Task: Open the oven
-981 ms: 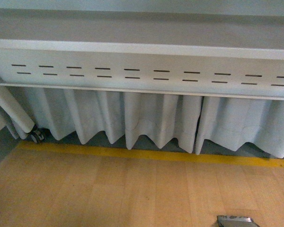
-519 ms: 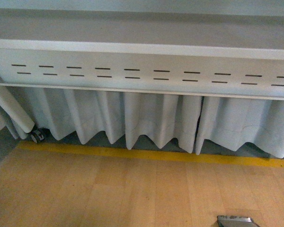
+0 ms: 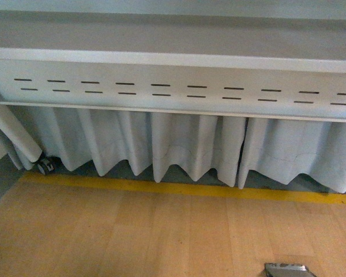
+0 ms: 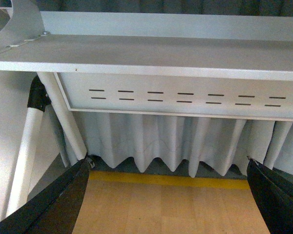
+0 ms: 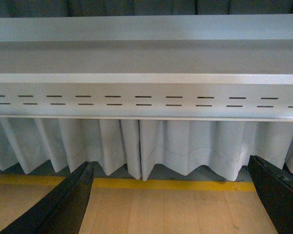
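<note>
A: Where is the oven?

B: Not in any of the three views, so I cannot say which way it lies or whether its door is shut.

A: What is there, from the left?

B: In the front view a white tube leg [image 3: 14,135] slants down at the far left to a caster [image 3: 46,166]. A slotted grey panel [image 3: 173,89] runs across the far side, and a pleated white curtain [image 3: 184,147] hangs below it. The curtain's hem comes down just behind a yellow stripe [image 3: 184,188]. Nearer us lies a wooden surface [image 3: 132,236]. A dark metal-edged piece [image 3: 285,268] pokes in at the near right edge, too cropped to name.

A: And the hands?

B: The left gripper [image 4: 167,165] is spread wide and holds nothing. The right gripper [image 5: 170,163] is the same. Both wrist cameras look level at the panel and curtain. I judge the arms are parked low, jaws apart in readiness, with no reach begun.

A: Any containers?

B: None shows. The oven is the only one the task concerns, and what it holds cannot be told from here.

A: So the opening?

B: Not started, I'd say. The handle has first to come into view.
</note>
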